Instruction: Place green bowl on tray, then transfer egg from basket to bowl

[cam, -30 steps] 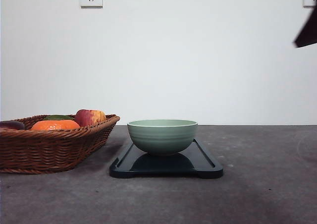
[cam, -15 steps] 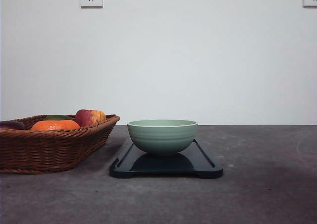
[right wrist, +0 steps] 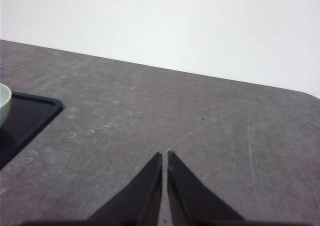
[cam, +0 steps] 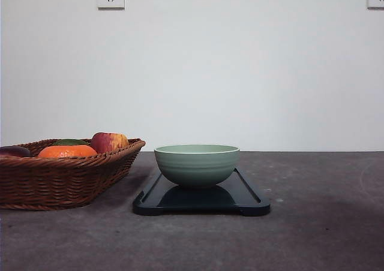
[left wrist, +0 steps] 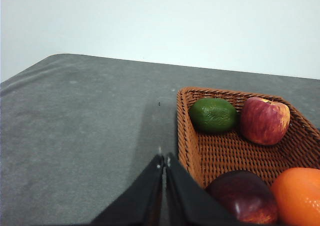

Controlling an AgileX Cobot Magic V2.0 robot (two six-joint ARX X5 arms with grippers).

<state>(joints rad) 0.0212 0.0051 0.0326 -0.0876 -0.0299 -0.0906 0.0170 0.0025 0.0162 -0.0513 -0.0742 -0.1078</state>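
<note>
So the green bowl (cam: 196,165) is sitting upright on the tray (cam: 252,205), roughly in the middle of it and a bit toward the back, out on the gray table (cam: 312,235). The tray is flat on the table and runs away from the camera. Nothing can be seen inside the bowl from the front view, the angle is too low to look in.

The basket (cam: 60,181) is off to the robot's left of the tray, near it but not touching. In the front view a red apple (cam: 109,142), an orange (cam: 66,151), something green behind the orange and a dark fruit at the far left edge poke up over the woven rim.

The left wrist view looks down into one corner of the basket: a green lime-looking fruit (left wrist: 213,115) in the corner, the red apple just beside it, a dark reddish-purple fruit (left wrist: 243,198) and the orange right next to that one. No egg can be made out among them.

The left gripper (left wrist: 164,162) hangs over bare table just outside the basket's rim, fingers pressed together with nothing between them. The right gripper (right wrist: 164,157) is the same deal, tips squeezed together on nothing, over open table well off to the side of the tray, whose corner and a sliver of the bowl's rim show at the edge of the right wrist view.
</note>
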